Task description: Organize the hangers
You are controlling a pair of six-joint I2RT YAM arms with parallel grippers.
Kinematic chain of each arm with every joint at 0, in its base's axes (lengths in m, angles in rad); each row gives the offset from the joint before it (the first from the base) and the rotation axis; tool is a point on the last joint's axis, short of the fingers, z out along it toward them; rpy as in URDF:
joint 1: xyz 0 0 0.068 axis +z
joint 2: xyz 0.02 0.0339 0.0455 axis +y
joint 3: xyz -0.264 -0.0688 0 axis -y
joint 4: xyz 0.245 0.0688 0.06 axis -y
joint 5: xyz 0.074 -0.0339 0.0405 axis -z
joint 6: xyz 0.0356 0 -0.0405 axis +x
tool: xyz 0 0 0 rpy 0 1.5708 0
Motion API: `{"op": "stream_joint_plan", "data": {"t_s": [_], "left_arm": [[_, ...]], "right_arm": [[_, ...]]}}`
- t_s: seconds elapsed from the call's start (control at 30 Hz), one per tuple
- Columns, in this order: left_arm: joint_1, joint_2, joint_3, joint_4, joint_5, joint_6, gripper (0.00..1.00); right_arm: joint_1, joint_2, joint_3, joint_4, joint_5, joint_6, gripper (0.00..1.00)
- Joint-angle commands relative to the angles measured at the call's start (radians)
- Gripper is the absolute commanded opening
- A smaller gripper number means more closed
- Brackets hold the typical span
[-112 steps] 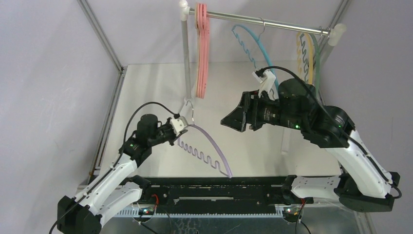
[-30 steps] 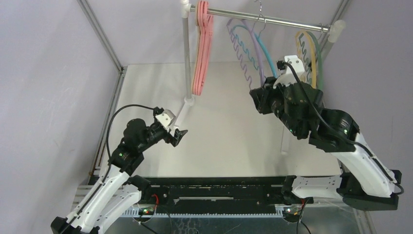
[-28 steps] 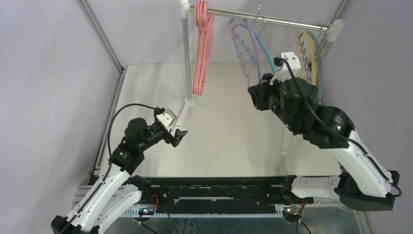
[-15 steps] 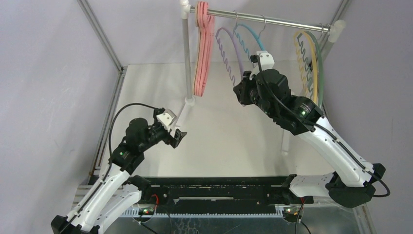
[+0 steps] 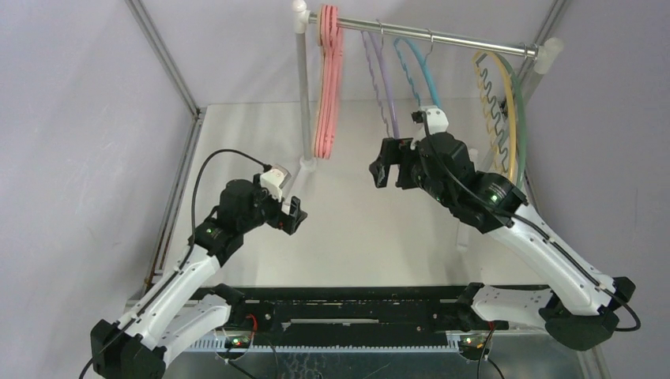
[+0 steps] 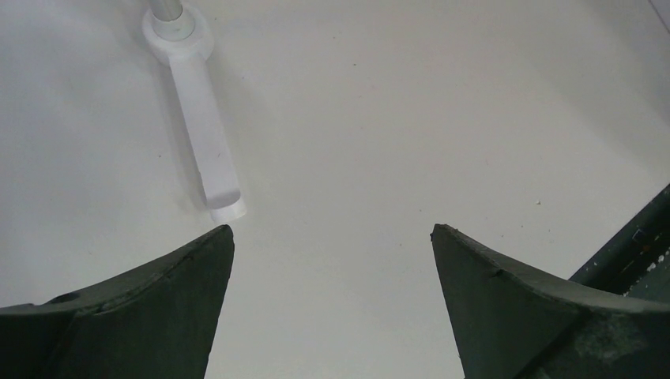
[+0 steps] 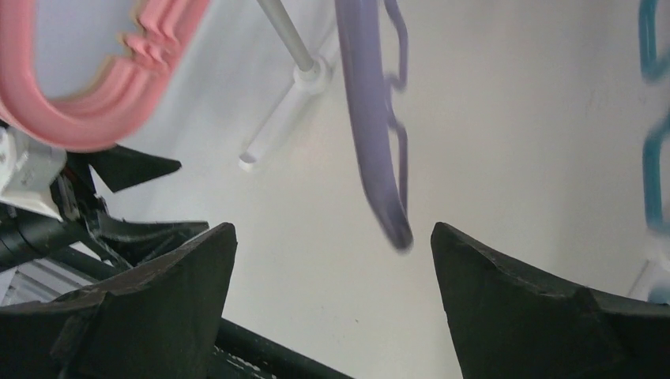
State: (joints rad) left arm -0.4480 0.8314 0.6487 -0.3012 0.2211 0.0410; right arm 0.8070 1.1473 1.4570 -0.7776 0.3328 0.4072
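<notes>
All the hangers in view hang on the grey rail (image 5: 466,38). From left to right they are a pink bundle (image 5: 328,95), a purple wavy one (image 5: 378,75), a blue one (image 5: 417,67), then yellow (image 5: 488,91) and green (image 5: 519,110). My right gripper (image 5: 381,170) is open just below and in front of the purple hanger (image 7: 371,134), whose blurred lower tip hangs free ahead of the jaws, untouched. The right wrist view also shows the pink hangers (image 7: 95,103) and the blue hanger (image 7: 652,181). My left gripper (image 5: 294,213) is open and empty over bare table (image 6: 355,118).
The rail rests on white poles; the left pole (image 5: 303,95) stands on a white foot (image 6: 201,134) just ahead of my left gripper. The right pole's cap (image 5: 548,55) is by the frame's corner strut. A black bar (image 5: 355,304) runs along the near table edge.
My right gripper has opened, let go of the purple hanger on the rail, and drawn back down. The purple hanger now swings free. My left gripper shifted slightly.
</notes>
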Motion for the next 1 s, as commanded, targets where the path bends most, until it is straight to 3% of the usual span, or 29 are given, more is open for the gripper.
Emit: {"op": "stream_joint_plan", "data": {"t_s": [0.0, 0.3, 0.63, 0.97], "left_arm": [[0.011, 0.023, 0.038, 0.068, -0.03, -0.076, 0.99], [0.024, 0.081, 0.013, 0.137, -0.071, -0.171, 0.99], [0.027, 0.137, 0.047, 0.103, -0.07, -0.186, 0.99], [0.026, 0.117, 0.045, 0.062, -0.095, -0.159, 1.0]], "right_arm": [[0.004, -0.113, -0.088, -0.013, 0.025, 0.054, 1.0], [0.081, -0.256, -0.365, -0.01, 0.027, 0.11, 1.0], [0.161, -0.163, -0.526, 0.121, 0.022, 0.11, 1.0], [0.16, -0.095, -0.606, 0.226, -0.003, 0.057, 1.0]]}}
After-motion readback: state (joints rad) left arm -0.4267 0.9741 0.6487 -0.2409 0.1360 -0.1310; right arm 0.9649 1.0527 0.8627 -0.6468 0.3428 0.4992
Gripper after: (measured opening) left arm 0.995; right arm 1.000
